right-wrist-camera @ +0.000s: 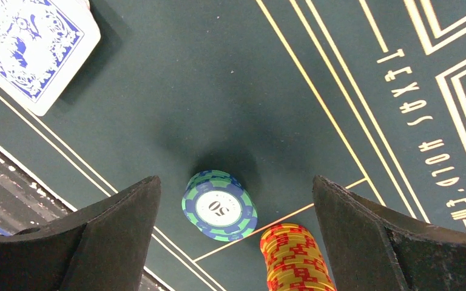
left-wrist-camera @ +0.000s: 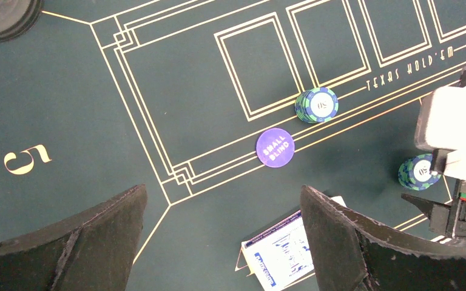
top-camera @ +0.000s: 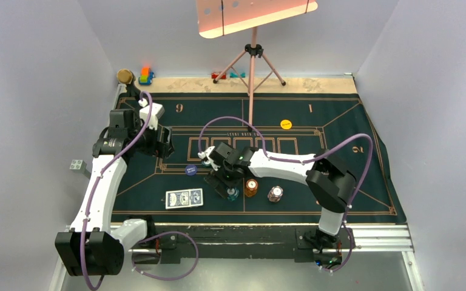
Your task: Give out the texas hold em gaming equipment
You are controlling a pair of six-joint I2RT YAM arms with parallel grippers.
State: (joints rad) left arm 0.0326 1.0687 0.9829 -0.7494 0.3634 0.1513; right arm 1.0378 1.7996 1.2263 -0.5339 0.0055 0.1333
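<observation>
Here, overhead camera: a dark green felt mat (top-camera: 352, 182) marked for Texas Hold'em covers the table, and both arms reach over it.
Left arm, overhead: the left claw (top-camera: 161, 143) hovers over the left side of the mat.
Right arm, overhead: the right claw (top-camera: 226, 183) hangs directly above the teal chip stack (top-camera: 233, 194). That stack is first in a near row with the orange chip stack (top-camera: 251, 187) and the pinkish-white chip stack (top-camera: 275, 193).
Other pieces, overhead: the playing cards (top-camera: 184, 198) lie left of that row. The small blind disc (top-camera: 190, 170) sits just beyond them, and the yellow disc (top-camera: 286, 124) lies far up the mat.
Left wrist camera: the fingers are spread wide with nothing between them. The small blind disc (left-wrist-camera: 275, 147) and a second teal stack (left-wrist-camera: 317, 104) lie ahead.
Right wrist camera: the fingers are spread wide on either side of the teal chip stack (right-wrist-camera: 219, 206) and touch neither side. The orange chip stack (right-wrist-camera: 294, 257) stands just beside it.
Step, judged: probably taking up the teal chip stack to deal out to a seat.
Next move: lower, centre and close squarely, without nudging the orange chip stack.
</observation>
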